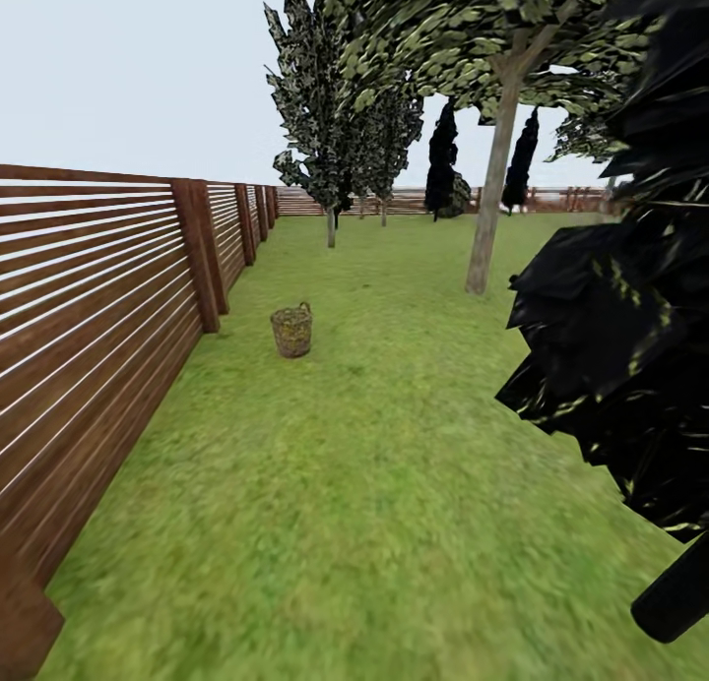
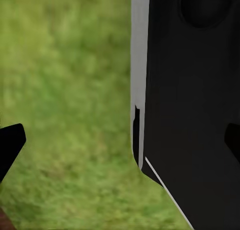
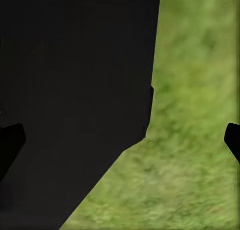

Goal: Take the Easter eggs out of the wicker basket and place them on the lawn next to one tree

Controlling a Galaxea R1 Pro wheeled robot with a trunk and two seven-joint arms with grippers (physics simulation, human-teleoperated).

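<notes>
Grass of the lawn [image 1: 374, 484], mottled green and flat, is seen stretching away toward 12 o'clock under a pale sky. A brown slatted wooden fence [image 1: 98, 297] is set along the 9 o'clock side and continued across the far end. The wicker basket [image 1: 292, 330] is stood upright on the grass near the fence, at about 11 o'clock; its contents cannot be made out. The tree [image 1: 492, 199], grey-trunked and broad-leaved, is rooted well beyond it at 1 o'clock. Near-black foliage [image 1: 620, 346] is crowded in at 3 o'clock. Both wrist views are given over to blurred grass and the robot's dark body; the left gripper [image 2: 120, 140] and right gripper [image 3: 120, 140] are each spread wide, nothing held.
</notes>
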